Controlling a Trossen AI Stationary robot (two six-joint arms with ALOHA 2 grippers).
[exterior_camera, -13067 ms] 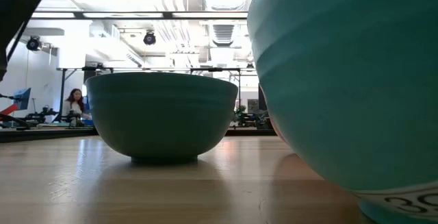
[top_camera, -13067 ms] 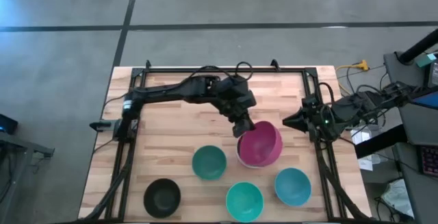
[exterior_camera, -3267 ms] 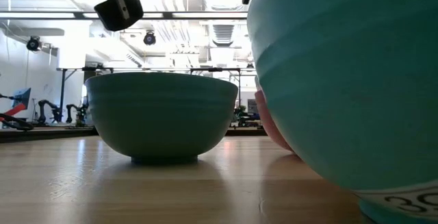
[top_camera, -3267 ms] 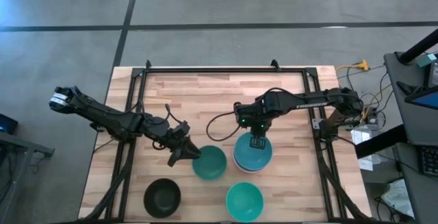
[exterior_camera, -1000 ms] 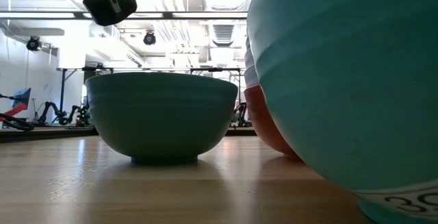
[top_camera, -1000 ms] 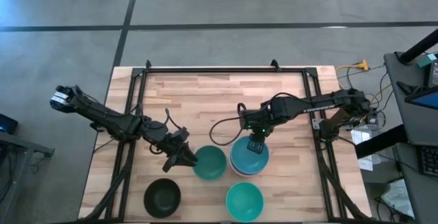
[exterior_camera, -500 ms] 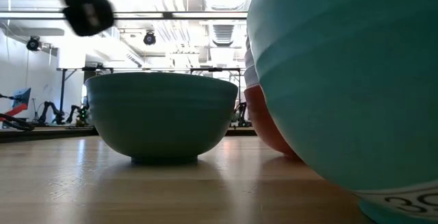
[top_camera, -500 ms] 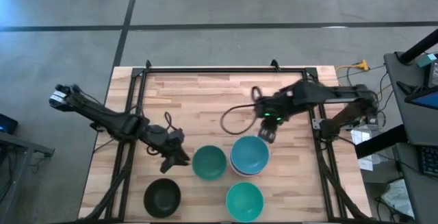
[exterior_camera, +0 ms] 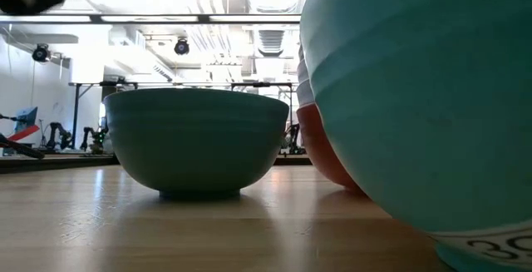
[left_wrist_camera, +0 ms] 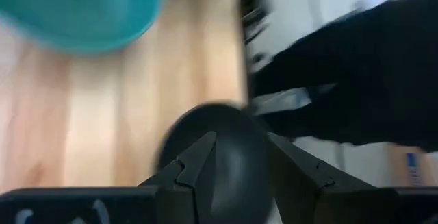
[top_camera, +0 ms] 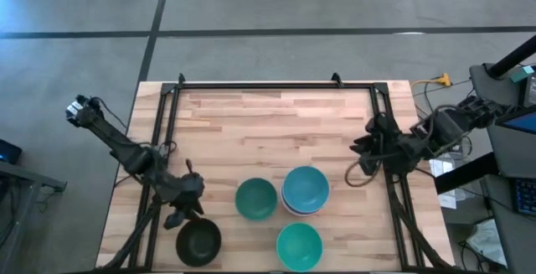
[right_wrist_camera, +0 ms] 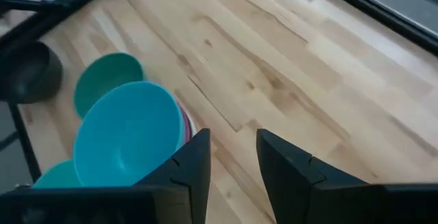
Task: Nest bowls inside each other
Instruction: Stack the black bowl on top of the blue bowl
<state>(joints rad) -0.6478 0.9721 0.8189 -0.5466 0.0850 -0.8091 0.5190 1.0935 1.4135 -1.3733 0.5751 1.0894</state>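
On the desk [top_camera: 251,123] the blue bowl [top_camera: 305,188] sits nested in a stack beside the dark teal bowl [top_camera: 255,199], while the open, empty left end effector [top_camera: 178,217] hovers near the black bowl [top_camera: 198,242] and the open, empty right end effector [top_camera: 360,146] waits at the desk's right edge.

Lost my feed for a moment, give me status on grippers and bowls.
Left gripper open, just above black bowl. Right gripper open, empty, at table's right edge. Blue bowl nested on stack; dark teal bowl, turquoise bowl loose. Nothing blocking.
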